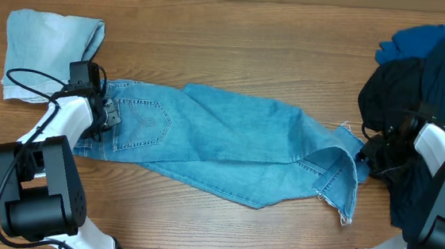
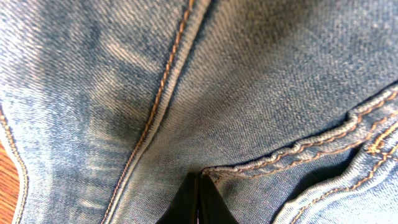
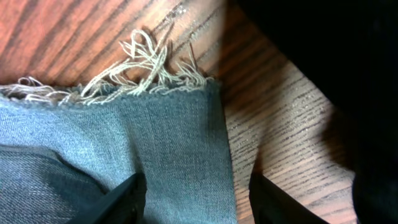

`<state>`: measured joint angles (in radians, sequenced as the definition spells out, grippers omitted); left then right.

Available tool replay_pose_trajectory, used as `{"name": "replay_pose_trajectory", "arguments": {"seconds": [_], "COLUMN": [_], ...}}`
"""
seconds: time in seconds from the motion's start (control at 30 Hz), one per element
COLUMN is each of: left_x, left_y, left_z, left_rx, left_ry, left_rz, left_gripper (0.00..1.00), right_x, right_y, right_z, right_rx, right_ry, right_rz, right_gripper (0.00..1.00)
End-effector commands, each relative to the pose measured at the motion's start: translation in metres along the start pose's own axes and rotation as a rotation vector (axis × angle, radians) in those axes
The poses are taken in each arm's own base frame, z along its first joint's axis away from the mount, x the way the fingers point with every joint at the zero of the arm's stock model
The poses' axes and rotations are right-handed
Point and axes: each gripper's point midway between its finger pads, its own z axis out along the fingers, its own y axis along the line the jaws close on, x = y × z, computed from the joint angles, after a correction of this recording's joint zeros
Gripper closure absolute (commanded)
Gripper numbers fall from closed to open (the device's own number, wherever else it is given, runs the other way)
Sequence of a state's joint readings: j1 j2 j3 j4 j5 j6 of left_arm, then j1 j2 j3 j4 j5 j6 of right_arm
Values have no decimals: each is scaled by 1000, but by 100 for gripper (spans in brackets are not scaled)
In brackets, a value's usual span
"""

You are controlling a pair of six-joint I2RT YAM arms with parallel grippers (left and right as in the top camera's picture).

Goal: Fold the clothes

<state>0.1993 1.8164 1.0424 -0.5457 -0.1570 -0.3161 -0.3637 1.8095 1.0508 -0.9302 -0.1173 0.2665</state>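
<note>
Denim jeans (image 1: 229,145) lie lengthwise across the middle of the wooden table (image 1: 198,234), waistband to the left and frayed hems to the right. My left gripper (image 2: 199,202) is closed. Its fingertips meet on a gathered seam at the waistband end, just beside a stitched back pocket (image 1: 147,122). My right gripper (image 3: 199,199) is about half open and holds nothing, with its fingers (image 3: 127,202) either side of the hem's edge. Frayed threads (image 3: 137,59) rest on bare wood just beyond it. Further right, a black and navy heap (image 1: 415,100) sits beside my right arm. At far left lies a folded paler denim piece (image 1: 50,43). At far right, a royal-blue garment (image 1: 416,40) tops the heap.
</note>
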Motion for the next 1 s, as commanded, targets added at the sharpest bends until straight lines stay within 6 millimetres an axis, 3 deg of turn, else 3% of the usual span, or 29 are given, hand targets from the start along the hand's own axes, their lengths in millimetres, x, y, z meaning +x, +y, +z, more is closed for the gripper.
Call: {"name": "replay_pose_trajectory", "arguments": {"seconds": [0.0,0.07,0.1,0.2,0.3,0.37,0.5,0.63,0.73,0.8,0.83,0.87,0.9,0.97], "left_x": [21,21,21,21,21,21,23,25,25,25,25,24,24,24], "left_y": [2,2,2,2,2,1,-2,-3,-3,-3,-3,-3,-3,-3], "left_z": [14,14,14,14,14,14,14,14,14,14,14,14,14,14], "left_rx": [0,0,0,0,0,6,25,28,28,28,28,28,28,28], "left_ry": [81,81,81,81,81,83,90,99,99,99,99,99,99,99], "left_rz": [-18,-18,-17,-18,-18,-18,-35,-63,-63,-63,-63,-63,-63,-63], "left_gripper": [96,96,96,96,96,96,96,96,96,96,96,96,96,96], "right_x": [6,9,9,9,10,5,5,3,18,42,48,53,49,31], "right_y": [11,11,11,12,13,10,-1,-5,-12,-22,-32,-40,-45,-49], "right_z": [13,21,22,8,-38,-85,-145,-148,-132,-112,-108,-104,-107,-120], "right_rx": [-6,5,5,23,83,166,310,340,373,427,473,516,545,584], "right_ry": [19,43,44,68,122,110,39,8,81,184,199,214,189,90], "right_rz": [-34,-28,-22,13,113,174,247,276,270,240,233,227,236,256], "right_gripper": [51,77,96,96,96,96,96,96,96,72,67,10,0,0]}}
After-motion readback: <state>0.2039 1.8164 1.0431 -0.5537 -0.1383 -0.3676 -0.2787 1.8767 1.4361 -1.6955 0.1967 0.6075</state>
